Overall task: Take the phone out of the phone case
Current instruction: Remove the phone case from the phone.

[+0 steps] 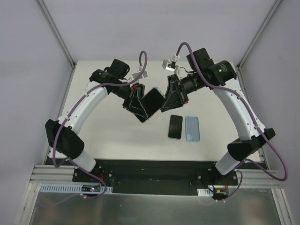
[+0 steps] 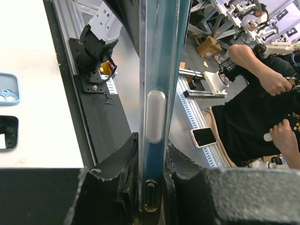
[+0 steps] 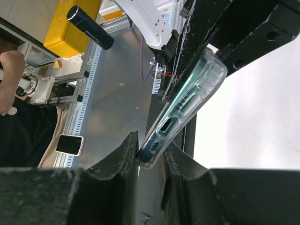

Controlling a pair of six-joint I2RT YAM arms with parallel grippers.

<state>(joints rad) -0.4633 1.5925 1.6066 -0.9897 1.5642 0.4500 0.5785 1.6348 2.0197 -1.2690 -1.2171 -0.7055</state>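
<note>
Even, bright light falls from above on the table [image 1: 122,140] in my overhead view, leaving only faint, soft shadows beneath the arms [image 1: 89,101]. In both wrist views I see the white tabletop wash out almost to blank. The phone [image 2: 161,56], close against the left wrist lens, carries pale streaks of glare along its edge and looks slightly soft. The background stays fairly clear.

Nothing legible anywhere, honestly. Cased phone [image 1: 151,104] sat edge-on in both wrist views, no brand or logo readable. Small board [image 1: 91,189] at left arm base way too tiny to make out. Yellow box [image 3: 58,35] off table, no print readable.
</note>
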